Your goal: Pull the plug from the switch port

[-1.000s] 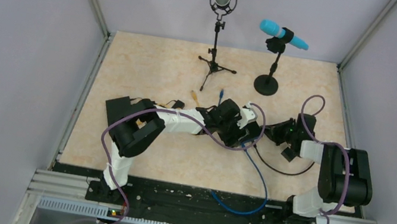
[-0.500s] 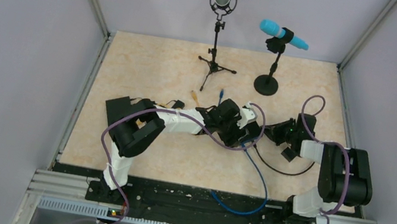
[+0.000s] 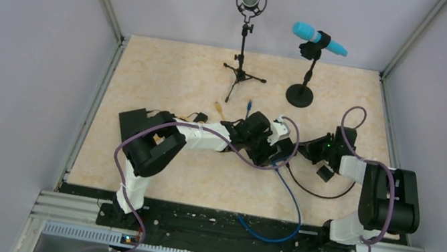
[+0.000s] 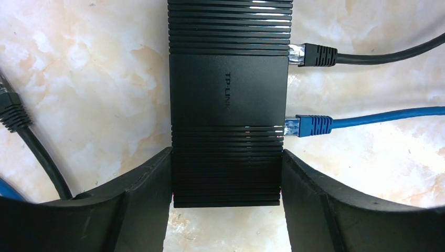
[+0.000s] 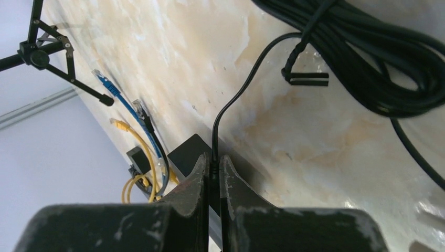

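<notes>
The flat black switch [image 4: 228, 100] lies on the marbled table. My left gripper [image 4: 226, 155] is shut on its near end, one finger on each long side. A black plug [image 4: 313, 54] and a blue plug [image 4: 309, 126] sit in ports on its right edge. My right gripper [image 5: 214, 160] is shut on a thin black cable [image 5: 231, 110] just in front of the switch's corner [image 5: 186, 153]. In the top view the left gripper [image 3: 269, 147] covers the switch, and the right gripper [image 3: 306, 154] is close on its right.
A coil of black cable [image 5: 378, 58] lies right of the right gripper. Loose yellow [image 3: 218, 106] and blue [image 3: 249, 106] plug ends lie behind the switch. A tripod microphone stand [image 3: 239, 68] and a round-based stand [image 3: 299, 95] are at the back. A loose black plug [image 4: 10, 110] lies left.
The right arm's wrist has shifted very slightly to the right. The left arm and the switch have not visibly moved.
</notes>
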`<state>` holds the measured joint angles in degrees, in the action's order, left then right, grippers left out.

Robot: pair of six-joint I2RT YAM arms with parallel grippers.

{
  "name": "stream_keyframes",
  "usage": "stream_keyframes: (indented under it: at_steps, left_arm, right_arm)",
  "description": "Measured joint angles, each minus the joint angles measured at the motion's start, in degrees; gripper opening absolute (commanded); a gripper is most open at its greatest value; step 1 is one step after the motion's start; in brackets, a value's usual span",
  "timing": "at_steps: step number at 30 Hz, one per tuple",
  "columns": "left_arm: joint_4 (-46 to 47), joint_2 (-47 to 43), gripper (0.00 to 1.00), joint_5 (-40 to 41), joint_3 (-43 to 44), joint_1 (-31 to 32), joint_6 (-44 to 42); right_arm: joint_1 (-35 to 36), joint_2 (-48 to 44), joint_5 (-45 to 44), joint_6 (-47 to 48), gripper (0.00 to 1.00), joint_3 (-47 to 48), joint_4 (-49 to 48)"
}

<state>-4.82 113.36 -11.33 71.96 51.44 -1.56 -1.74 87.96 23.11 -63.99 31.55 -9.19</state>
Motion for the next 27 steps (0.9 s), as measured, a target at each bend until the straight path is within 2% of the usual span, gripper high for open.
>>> stream_keyframes:
  at_steps: [6,11,16,27]
  left_arm:
    - [0.68,0.02,0.44,-0.76,0.00,0.13,0.11]
    - [0.96,0.28,0.44,-1.11,0.02,0.17,0.15]
    - [1.18,0.33,0.44,-1.05,0.02,0.28,0.15]
    - [1.31,0.33,0.44,-0.76,0.02,0.28,0.46]
  right_arm:
    - [-0.74,-3.17,0.59,0.87,0.00,-0.68,0.72]
    - [-3.34,-0.04,5.09,-0.85,0.00,-1.68,-2.10]
    - [-4.02,0.46,5.99,-1.79,0.00,-2.03,-2.80]
    - [-4.24,0.81,7.06,-6.45,0.00,-7.26,-15.80]
